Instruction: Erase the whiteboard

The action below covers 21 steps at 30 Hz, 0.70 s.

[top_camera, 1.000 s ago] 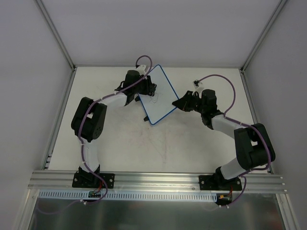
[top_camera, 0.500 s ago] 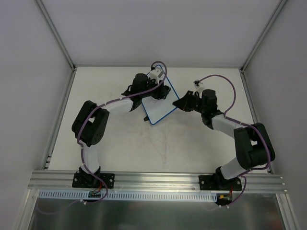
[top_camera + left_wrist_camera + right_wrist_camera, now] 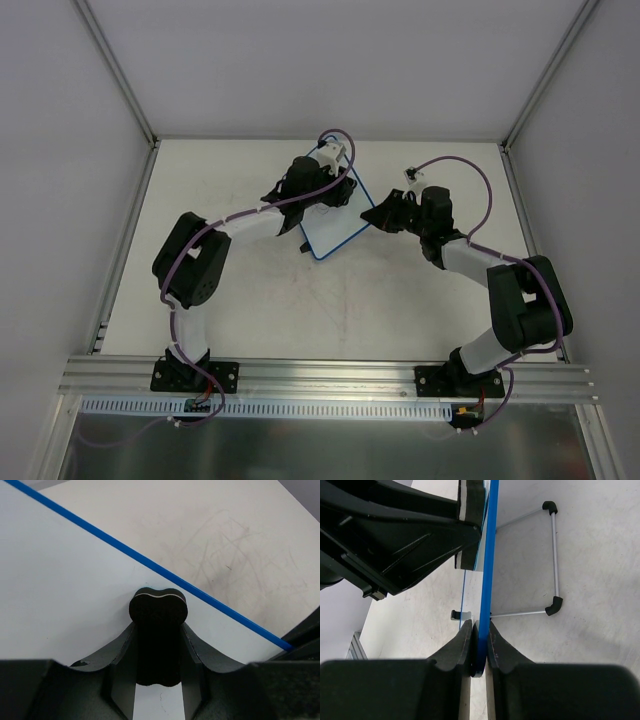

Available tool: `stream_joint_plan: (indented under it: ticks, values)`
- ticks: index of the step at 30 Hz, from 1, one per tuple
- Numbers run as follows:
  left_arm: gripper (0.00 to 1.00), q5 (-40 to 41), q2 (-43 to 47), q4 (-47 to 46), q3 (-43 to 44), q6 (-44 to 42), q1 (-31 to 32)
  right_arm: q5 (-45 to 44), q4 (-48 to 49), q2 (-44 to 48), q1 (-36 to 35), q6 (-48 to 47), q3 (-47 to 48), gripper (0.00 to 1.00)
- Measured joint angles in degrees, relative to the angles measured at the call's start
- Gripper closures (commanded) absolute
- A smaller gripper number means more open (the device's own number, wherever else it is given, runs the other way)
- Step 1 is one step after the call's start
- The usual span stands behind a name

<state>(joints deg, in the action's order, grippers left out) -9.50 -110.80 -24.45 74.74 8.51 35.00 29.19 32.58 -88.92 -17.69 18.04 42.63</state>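
We count one table (image 3: 230,300), one whiteboard (image 3: 335,232), two arms and one eraser (image 3: 159,611). The whiteboard stands tilted at the table's far middle, between both grippers. Only the right wrist view shows the wire stand (image 3: 554,555) behind it, with two black-capped corners. Only the left wrist view shows the eraser's face. The left gripper (image 3: 159,635) is clamped on the eraser, which sits against the white face near the blue rim. The right gripper (image 3: 479,637), nearly closed, pinches the board's rim.

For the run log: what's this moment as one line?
left pincer: shut on eraser | eraser: against whiteboard face | right pincer: shut on whiteboard edge
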Motion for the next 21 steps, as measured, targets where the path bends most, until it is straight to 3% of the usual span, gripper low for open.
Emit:
stream_joint_plan:
  ticks: [7, 16, 21]
  values:
    - [1.0, 6.6, 0.1, -0.1, -0.2, 7.5, -0.7, 0.5, 0.4, 0.0, 0.0, 0.2, 0.0, 1.0]
    - [1.0, -7.1, -5.1, -8.4, -4.3, 28.5, -14.0, 1.7, 1.3, 0.0, -0.1, 0.4, 0.0, 1.0]
    - [1.0, -9.3, -7.5, -8.2, -4.7, 35.4, -18.6, 2.1, 2.0, 0.0, -0.2, 0.6, -0.1, 1.0]
